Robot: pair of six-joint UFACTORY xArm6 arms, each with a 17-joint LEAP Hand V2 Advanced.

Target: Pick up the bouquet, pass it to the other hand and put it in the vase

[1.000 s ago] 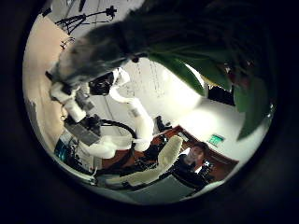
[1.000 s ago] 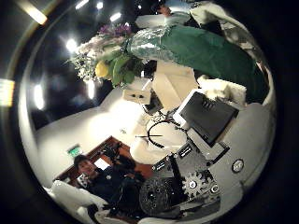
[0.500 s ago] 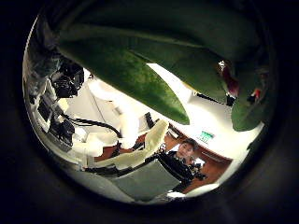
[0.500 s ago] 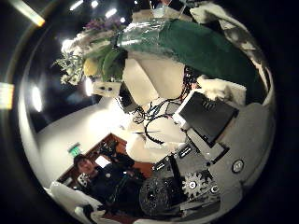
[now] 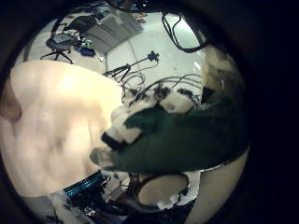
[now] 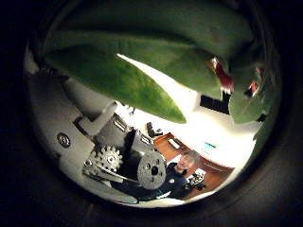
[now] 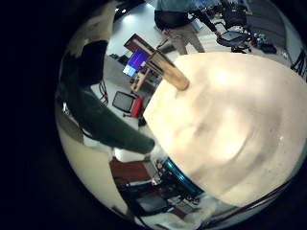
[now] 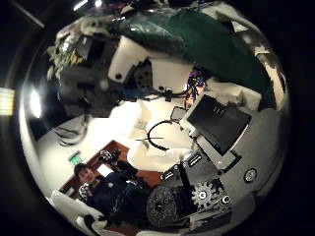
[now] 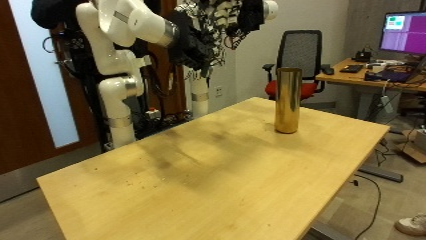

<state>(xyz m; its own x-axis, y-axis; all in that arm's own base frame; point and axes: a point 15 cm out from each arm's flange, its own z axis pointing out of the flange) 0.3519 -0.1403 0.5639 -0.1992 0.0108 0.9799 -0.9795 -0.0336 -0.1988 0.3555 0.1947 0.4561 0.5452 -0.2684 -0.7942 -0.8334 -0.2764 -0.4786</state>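
In the outside view a tall brass vase (image 9: 286, 100) stands on the wooden table (image 9: 200, 170), near its far edge. High above the table one hand (image 9: 200, 42) and the other hand (image 9: 246, 12) are close together. In the right thumb side palm view my right hand is shut on the bouquet's green wrap (image 8: 202, 44), and my left hand (image 8: 98, 69) covers the flower end. Green leaves (image 6: 142, 66) fill the left thumb side palm view, with a geared thumb (image 6: 123, 163) curled in beside them. The left little finger side palm view shows the wrap (image 5: 192, 140) close by. The vase also shows in the right little finger side palm view (image 7: 168, 69).
An office chair (image 9: 301, 55) and a desk with a monitor (image 9: 402, 35) stand behind the table's far edge. The tabletop shows below the hands in the left little finger side palm view (image 5: 56, 121) and the right little finger side palm view (image 7: 230, 115).
My left hand has closed in on the bouquet's flower end and now hides the flowers from the right palm. A geared thumb has come into the left thumb side palm view.
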